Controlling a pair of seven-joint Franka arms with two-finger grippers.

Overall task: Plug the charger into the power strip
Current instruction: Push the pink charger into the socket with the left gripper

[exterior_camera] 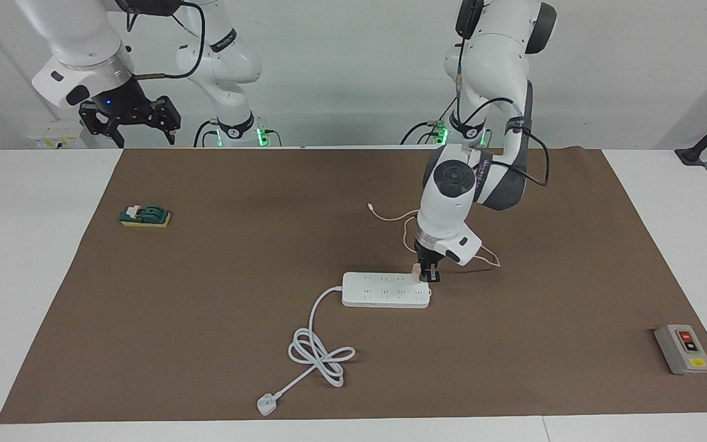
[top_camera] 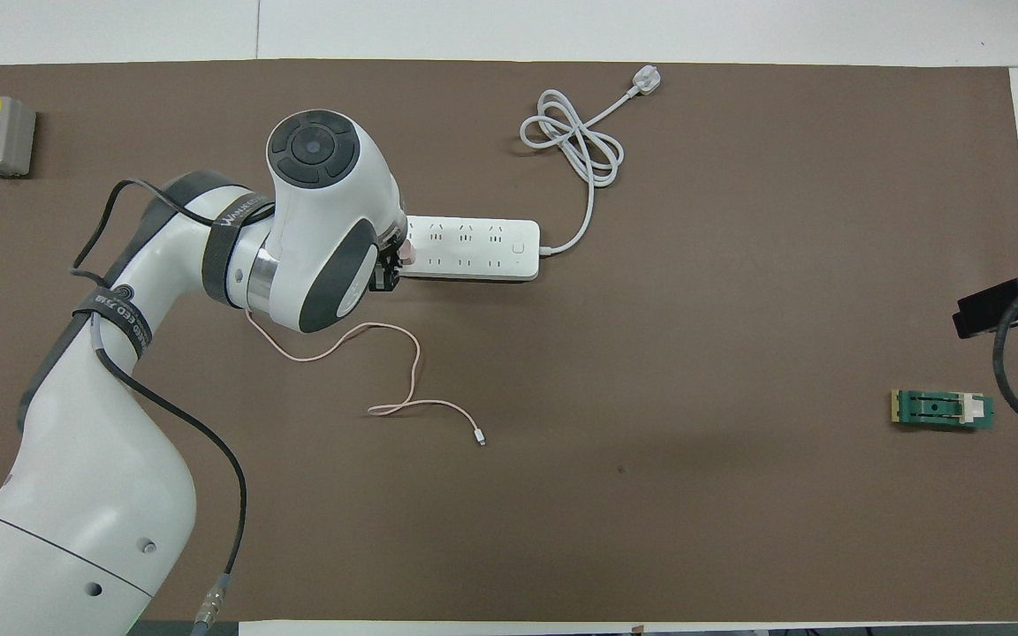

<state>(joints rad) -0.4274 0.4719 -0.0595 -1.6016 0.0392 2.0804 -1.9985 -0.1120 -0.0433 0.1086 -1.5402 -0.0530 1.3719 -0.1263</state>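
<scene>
Clamped on the charger, the left gripper hung at the end of the power strip that lies toward the left arm's end of the table, the small pink cube just above the strip's last sockets and by my reading not yet seated (whether the prongs had met a socket I could not make out from where I stood). So I judged the job about half done: the charger was picked up and carried to the strip, while lining it up, pressing it home and letting go all remained. Its thin pink cable trailed loose over the brown mat, on the side of the strip nearer to the robots. The strip's own white cord lay coiled farther from the robots, its white plug near the mat's edge.

Outward from the grip, the left arm's wrist pointed steeply down with a slight tilt, forearm folded low over the mat. The right gripper waited high above the table's edge at its own end, fingers apart and empty.
</scene>
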